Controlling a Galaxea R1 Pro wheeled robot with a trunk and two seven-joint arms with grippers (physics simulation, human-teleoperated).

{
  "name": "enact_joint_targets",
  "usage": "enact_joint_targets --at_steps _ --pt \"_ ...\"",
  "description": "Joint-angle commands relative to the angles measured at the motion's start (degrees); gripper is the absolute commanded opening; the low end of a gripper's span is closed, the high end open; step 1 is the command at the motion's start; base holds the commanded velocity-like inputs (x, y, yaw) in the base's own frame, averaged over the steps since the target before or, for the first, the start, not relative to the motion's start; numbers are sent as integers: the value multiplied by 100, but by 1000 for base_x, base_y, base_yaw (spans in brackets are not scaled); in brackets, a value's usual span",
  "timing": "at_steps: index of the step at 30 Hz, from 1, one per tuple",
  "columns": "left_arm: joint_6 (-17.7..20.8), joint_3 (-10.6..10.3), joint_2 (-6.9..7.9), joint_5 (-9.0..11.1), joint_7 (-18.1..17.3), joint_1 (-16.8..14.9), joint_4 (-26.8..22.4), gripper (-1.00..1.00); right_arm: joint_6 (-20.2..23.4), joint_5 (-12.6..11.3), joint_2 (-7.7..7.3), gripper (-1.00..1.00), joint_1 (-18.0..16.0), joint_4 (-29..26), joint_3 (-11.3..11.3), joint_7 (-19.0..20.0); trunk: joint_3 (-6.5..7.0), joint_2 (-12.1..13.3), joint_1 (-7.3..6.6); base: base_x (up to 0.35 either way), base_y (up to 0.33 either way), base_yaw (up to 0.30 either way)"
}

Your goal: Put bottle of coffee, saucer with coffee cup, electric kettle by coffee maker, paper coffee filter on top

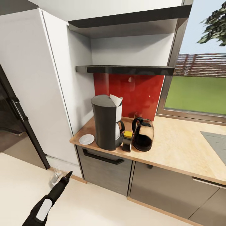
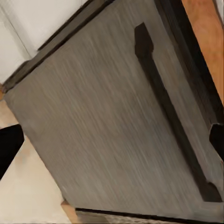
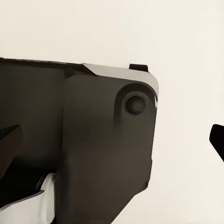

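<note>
Filter (image 1: 116,99), white paper, sits tilted atop dark grey coffee maker (image 1: 106,124).

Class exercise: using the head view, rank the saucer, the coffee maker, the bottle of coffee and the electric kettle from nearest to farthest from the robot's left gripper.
Measured from the left gripper, low over the floor:
1. Saucer, at the countertop's left corner.
2. Coffee maker, just right of the saucer.
3. Bottle of coffee, right of the coffee maker.
4. Electric kettle, rightmost of the group.
</note>
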Motion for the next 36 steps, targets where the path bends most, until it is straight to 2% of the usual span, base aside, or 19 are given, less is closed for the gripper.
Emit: enact_joint_targets --at_steps 1,3,4,5,6,8,11,12,14,15,16,17,19,21,24,30,36 --pt "-282 -136 17 -158 -34 273 -4 100 -22 43 0 100 -4 1 -52 15 -11 -12 4 0 0 0" --pt "-569 -205 49 -486 -30 536 4 100 -25 42 0 100 -4 1 -55 15 -11 -12 4 0 0 0" --pt "-685 -219 78 -728 -25 689 19 100 -26 42 0 100 -4 1 -57 15 -11 -12 4 0 0 0" --pt "-901 -231 162 -1181 -16 926 65 100 -30 42 0 100 -4 1 -59 15 -11 -12 4 0 0 0" --pt "-1097 -235 229 -1516 -9 1063 122 100 -32 38 -2 100 -4 1 -59 15 -11 -12 4 0 0 0" --pt "-1828 -236 426 -2756 18 1295 778 100 -37 31 -7 100 -4 -2 -66 15 -11 -12 4 0 0 0" --pt "-2114 -241 704 -3990 40 1359 1642 100 -151 18 -14 100 -4 -3 -72 13 -11 -12 4 0 0 0" --pt "-2133 -242 745 -4188 43 1364 1770 100 -188 10 -15 100 -4 -3 -73 12 -11 -12 4 0 0 0" --pt "-2188 -249 892 -5213 48 1426 2414 100 -346 -56 -17 100 -4 0 -77 9 -11 -12 4 0 0 0" --pt "-2197 -250 911 -5506 51 1502 2551 100 -367 -91 -17 100 -4 0 -77 11 -11 -12 4 0 0 0" --pt "-2181 -252 925 -6253 105 1736 2770 100 -395 -298 -17 100 -4 1 -78 14 -11 -12 4 0 0 0" --pt "-2161 -248 922 -6470 285 1818 2827 100 -400 -420 -17 100 -4 1 -78 14 -11 -12 4 0 0 0" --pt "-2139 -239 895 -6628 945 1934 2968 100 -404 -535 -18 100 -4 1 -78 19 -11 -12 4 0 0 0" --pt "-2133 -225 888 -6665 1570 1972 3166 100 -405 -568 -18 100 -4 1 -78 22 -11 -12 4 0 0 0" --pt "-2129 -210 874 -6681 2287 1995 3514 100 -399 -596 -36 100 -4 1 -93 23 -11 -12 4 0 0 0" --pt "-2129 -185 885 -6671 2384 2021 3593 100 -397 -592 -43 100 -4 1 -86 20 -11 -12 4 0 0 -14" --pt "-2129 -184 905 -6671 2384 2038 3596 100 -397 -599 -44 100 -4 0 -95 23 -11 -12 4 0 0 -216"
